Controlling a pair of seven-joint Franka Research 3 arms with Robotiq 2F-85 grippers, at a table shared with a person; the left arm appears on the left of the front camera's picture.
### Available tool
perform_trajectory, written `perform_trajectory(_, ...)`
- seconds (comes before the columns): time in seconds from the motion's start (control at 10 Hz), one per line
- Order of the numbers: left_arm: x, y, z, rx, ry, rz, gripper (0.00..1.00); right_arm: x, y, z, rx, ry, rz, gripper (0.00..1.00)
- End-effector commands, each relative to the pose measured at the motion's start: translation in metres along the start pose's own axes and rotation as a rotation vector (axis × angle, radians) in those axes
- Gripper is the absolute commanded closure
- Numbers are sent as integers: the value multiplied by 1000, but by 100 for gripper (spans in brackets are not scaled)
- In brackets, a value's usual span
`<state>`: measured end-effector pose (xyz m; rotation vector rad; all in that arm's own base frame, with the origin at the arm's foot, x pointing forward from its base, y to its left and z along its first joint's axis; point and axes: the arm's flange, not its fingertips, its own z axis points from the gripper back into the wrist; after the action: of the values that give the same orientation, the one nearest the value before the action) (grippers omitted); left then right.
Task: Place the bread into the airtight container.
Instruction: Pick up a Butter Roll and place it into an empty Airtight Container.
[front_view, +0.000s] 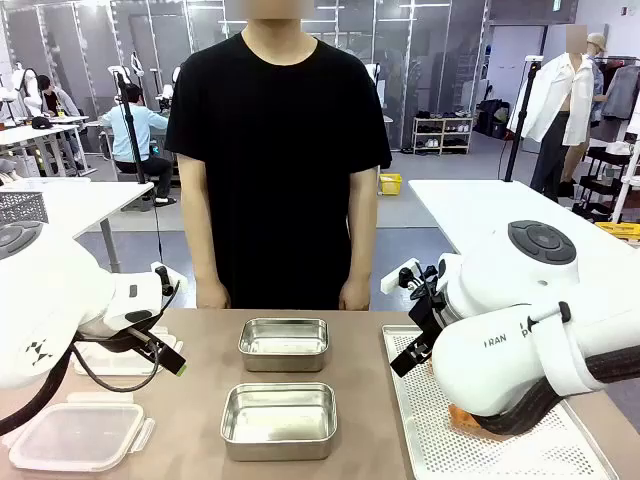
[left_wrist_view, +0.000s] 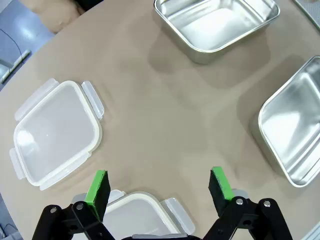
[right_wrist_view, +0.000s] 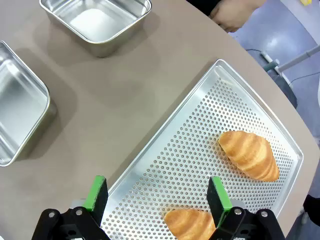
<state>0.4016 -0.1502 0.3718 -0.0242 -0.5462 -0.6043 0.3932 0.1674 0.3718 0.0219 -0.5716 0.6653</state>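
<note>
Two croissants on perforated tray, right tool spread wide above

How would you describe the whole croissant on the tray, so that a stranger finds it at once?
On the brown table, find the perforated silver metal tray on the robot's right side. Two golden croissants lie on it. The wanted croissant lies farther from the open right hand and fully in sight; the other croissant lies close under that hand.
</note>
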Motion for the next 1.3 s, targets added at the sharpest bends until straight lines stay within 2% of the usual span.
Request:
perform_trajectory(0.0, 0, 0, 0, 0, 0, 0, 0, 0, 0, 0, 0, 0, 0, 0)
perform_trajectory(0.8, 0, -1, 0, 0, 0, -2, 0, 0, 0, 0, -1, 0, 3, 0)
perform_trajectory(1.0, 26, 20, 54, -59, 29, -11, 0, 28, -39, 51, -9, 10, -24, 0)
perform_trajectory(1.2, 40, 46, 125, -121, -10, 38, 0, 51, -75, 112, 37, 1, -39, 0)
